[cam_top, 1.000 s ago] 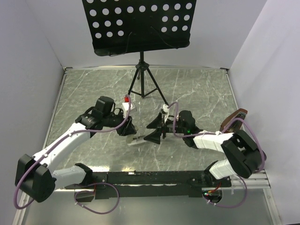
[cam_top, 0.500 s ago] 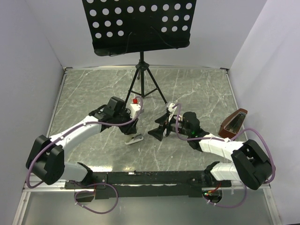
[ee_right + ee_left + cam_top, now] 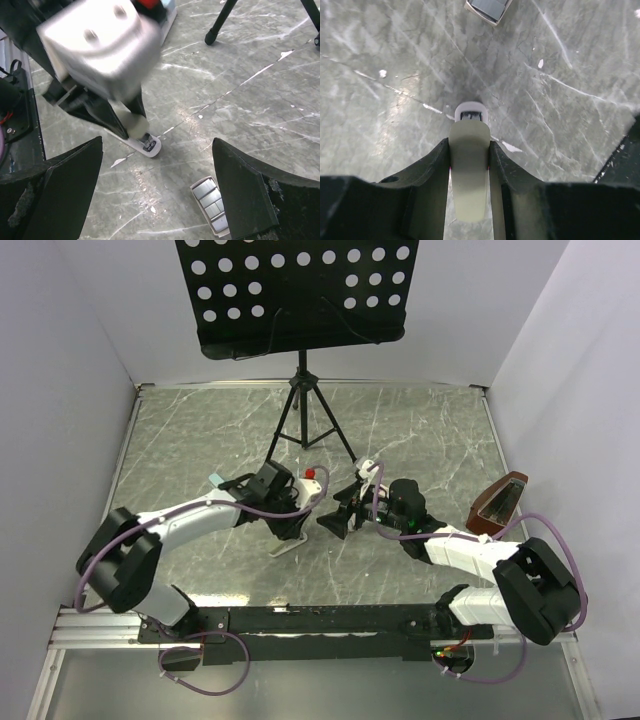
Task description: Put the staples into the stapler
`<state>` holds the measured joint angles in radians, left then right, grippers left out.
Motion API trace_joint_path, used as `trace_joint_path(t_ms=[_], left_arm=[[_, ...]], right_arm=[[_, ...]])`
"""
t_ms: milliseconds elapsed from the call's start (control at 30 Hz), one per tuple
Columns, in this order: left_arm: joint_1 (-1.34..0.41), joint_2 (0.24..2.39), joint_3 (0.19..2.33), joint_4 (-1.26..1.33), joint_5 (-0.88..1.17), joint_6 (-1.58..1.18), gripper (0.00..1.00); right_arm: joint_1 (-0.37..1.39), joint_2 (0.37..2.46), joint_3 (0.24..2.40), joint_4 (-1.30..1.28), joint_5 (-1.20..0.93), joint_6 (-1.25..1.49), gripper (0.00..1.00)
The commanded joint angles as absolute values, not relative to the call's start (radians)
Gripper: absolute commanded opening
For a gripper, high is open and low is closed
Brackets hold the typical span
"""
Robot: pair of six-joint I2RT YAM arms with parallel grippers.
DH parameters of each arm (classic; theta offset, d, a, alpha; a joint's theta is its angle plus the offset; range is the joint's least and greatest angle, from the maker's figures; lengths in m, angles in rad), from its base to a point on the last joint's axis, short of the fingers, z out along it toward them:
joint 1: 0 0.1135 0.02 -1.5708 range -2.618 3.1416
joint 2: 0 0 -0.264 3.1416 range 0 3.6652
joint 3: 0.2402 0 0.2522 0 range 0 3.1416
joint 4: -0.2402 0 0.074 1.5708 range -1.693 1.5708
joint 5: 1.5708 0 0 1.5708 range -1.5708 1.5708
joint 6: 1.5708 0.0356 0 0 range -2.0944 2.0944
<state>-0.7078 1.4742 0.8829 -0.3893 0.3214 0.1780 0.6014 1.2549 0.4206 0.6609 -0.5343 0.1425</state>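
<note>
The staples are seen as silvery strips packed in a small open box (image 3: 212, 205) that lies flat on the table (image 3: 430, 440), just beyond the rounded nose of the stapler (image 3: 145, 141) and apart from it. In the left wrist view the same box is cut off by the upper edge. In the right wrist view the box's long axis runs slantwise, from upper left to lower right. There the box lies inside the span of the right end effector (image 3: 157, 160), close beside its right-hand finger (image 3: 245, 190) and nearer the palm than the tips. That end effector is spread wide and nothing is held in it. The stapler rests on the table, and its cream top arm is clamped between the fingers of the left end effector (image 3: 469, 146), which is closed partway on it. The top arm appears to be lifted off the base, though the loading channel cannot be made out clearly. The right arm is judged to be both the free one and the nearer to the staples, so the pick would fall to it. For that, a descent would be needed, and a turn of the wrist to bring the fingers across the box's short sides. In the top view the box cannot be found, being lost beneath the two end effectors. No loose strip outside the box is seen, and the left wrist is blurred in the right wrist view
</note>
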Motion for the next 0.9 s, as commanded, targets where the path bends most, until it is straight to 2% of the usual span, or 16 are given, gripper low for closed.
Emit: trace_joint_path(t_ms=[0,33,67,133,267,367,500,533,567,633,667,733,867], left_arm=[[-0.747,1.532,0.920,-0.439,0.275,0.150,0.28],[-0.752,1.537,0.922,-0.440,0.269,0.146,0.32],[-0.755,1.539,0.925,-0.442,0.261,0.140,0.41],[-0.758,1.531,0.928,-0.443,0.258,0.130,0.46],[-0.756,1.471,0.942,-0.419,0.233,0.074,0.66],[-0.756,1.434,0.968,-0.419,0.224,0.034,0.67],[-0.756,1.424,0.988,-0.430,0.225,0.006,0.59],[-0.756,1.422,0.989,-0.430,0.221,-0.030,0.55],[-0.756,1.422,0.991,-0.431,0.215,-0.047,0.45],[-0.756,1.433,0.997,-0.448,0.210,-0.052,0.37],[-0.758,1.437,1.000,-0.452,0.209,-0.055,0.29],[-0.761,1.447,1.000,-0.462,0.218,-0.058,0.20],[-0.767,1.454,0.985,-0.459,0.221,-0.071,0.12]], right_arm=[[0.597,1.239,0.420,0.675,-0.520,0.120,0.96],[0.597,1.239,0.420,0.675,-0.520,0.118,0.96],[0.597,1.236,0.420,0.675,-0.519,0.118,0.96],[0.597,1.233,0.417,0.675,-0.512,0.118,0.96],[0.595,1.221,0.413,0.676,-0.502,0.117,0.96],[0.594,1.213,0.407,0.681,-0.491,0.121,0.96],[0.588,1.195,0.390,0.690,-0.466,0.123,0.96],[0.586,1.192,0.390,0.692,-0.462,0.123,0.96],[0.584,1.189,0.388,0.692,-0.462,0.124,0.96],[0.581,1.190,0.387,0.695,-0.462,0.127,0.96],[0.578,1.195,0.387,0.698,-0.462,0.129,0.96],[0.577,1.198,0.387,0.699,-0.466,0.132,0.96],[0.574,1.209,0.390,0.703,-0.469,0.135,0.96]])
